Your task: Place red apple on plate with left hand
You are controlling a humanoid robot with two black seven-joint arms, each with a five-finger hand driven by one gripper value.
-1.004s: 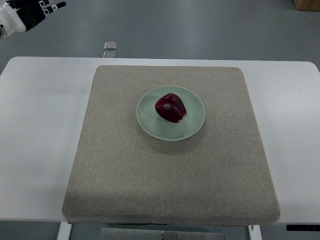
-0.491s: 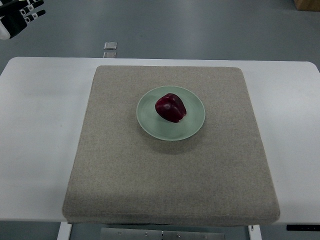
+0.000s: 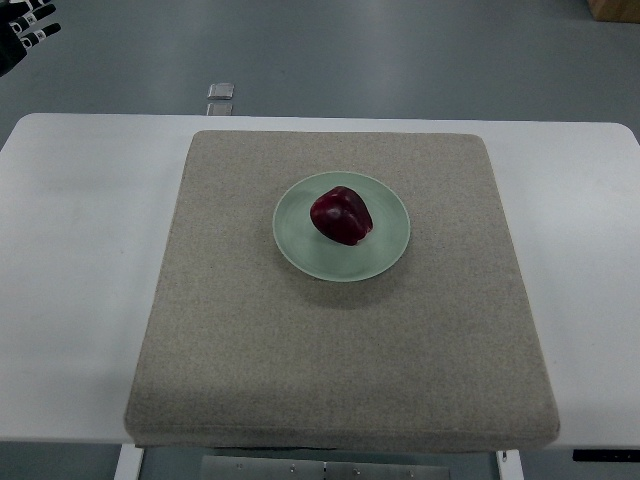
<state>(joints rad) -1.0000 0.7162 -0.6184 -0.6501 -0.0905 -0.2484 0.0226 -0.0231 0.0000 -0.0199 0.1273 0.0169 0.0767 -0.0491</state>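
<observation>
A dark red apple [image 3: 341, 215] sits on the pale green plate [image 3: 385, 250], which rests near the middle of a beige mat [image 3: 340, 380]. Only the black fingertips of my left hand [image 3: 25, 28] show at the top left corner, far from the plate and above the floor beyond the table. The fingers look spread and hold nothing. No right arm is visible.
The mat lies on a white table [image 3: 70, 270]. A small grey block [image 3: 221, 91] sits on the floor beyond the table's far edge. A brown box corner [image 3: 612, 8] shows at the top right.
My left hand has drawn back to the left, so less of it shows at the corner. The apple and plate have not moved.
</observation>
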